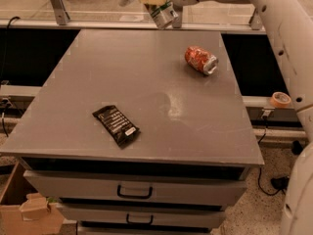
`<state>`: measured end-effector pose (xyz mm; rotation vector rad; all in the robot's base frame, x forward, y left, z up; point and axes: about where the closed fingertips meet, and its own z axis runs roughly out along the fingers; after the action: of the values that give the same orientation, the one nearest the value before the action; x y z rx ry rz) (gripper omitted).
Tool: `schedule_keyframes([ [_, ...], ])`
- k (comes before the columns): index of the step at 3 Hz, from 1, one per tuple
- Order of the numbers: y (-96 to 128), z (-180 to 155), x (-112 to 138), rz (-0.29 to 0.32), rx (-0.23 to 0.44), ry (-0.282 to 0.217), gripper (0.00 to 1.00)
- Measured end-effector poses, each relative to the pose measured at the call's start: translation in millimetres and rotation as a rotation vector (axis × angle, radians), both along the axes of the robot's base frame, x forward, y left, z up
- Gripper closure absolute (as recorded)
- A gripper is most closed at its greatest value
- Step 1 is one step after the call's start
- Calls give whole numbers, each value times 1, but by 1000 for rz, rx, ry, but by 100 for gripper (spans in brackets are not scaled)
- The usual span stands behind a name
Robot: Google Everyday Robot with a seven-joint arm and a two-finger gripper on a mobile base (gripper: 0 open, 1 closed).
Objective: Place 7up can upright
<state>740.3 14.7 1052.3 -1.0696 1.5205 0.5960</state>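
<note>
While the gripper (pixel 157 4) hangs above the far edge of the counter (pixel 146 77), it is closed around the 7up can (pixel 162 16), which is tilted and clear of the surface. Grasp and lift appear done; lowering the can, standing it upright and letting go remain. Nearer and to the right, a red can (pixel 200 59) lies on its side. A black snack packet (pixel 116 126) lies near left.

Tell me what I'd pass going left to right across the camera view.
black snack packet → gripper above the far edge of the table, holding the 7up can → dented red can → tape roll
</note>
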Motion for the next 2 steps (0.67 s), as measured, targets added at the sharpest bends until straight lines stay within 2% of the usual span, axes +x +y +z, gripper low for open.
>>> schedule_keyframes([
  [1, 1, 0, 0, 2, 0, 0, 100],
  [2, 6, 5, 1, 41, 30, -9, 100],
])
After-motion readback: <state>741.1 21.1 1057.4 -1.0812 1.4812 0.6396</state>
